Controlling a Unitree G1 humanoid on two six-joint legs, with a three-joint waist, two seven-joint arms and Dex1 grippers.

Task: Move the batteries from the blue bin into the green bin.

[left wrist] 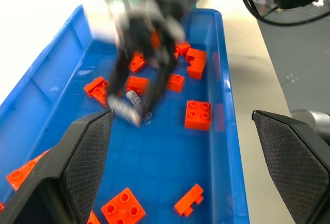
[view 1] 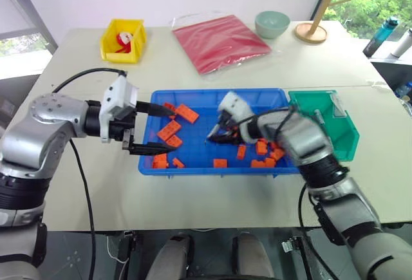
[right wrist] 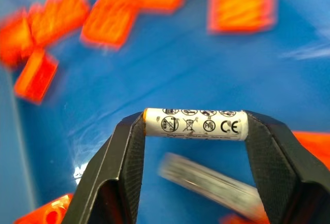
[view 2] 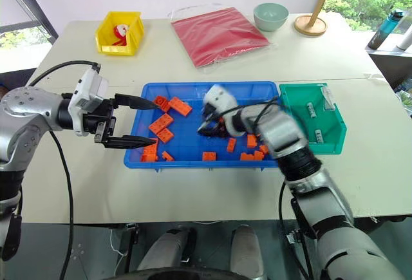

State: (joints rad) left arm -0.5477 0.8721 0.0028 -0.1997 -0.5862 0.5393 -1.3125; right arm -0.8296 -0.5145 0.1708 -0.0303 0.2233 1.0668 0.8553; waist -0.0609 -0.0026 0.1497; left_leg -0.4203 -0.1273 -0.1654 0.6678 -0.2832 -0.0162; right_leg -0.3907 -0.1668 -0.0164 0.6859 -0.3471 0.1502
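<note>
The blue bin lies in the middle of the table, strewn with orange bricks. Over its centre my right gripper is shut on a battery, gripped end to end between the fingers and lifted off the floor. A second battery lies blurred on the blue floor just beneath. The green bin stands against the blue bin's right end and holds two batteries. My left gripper hangs open over the blue bin's left end, holding nothing.
At the back of the table are a yellow bin, a red bag, a pale green bowl and a wooden stand. Bottles stand beyond the far right corner.
</note>
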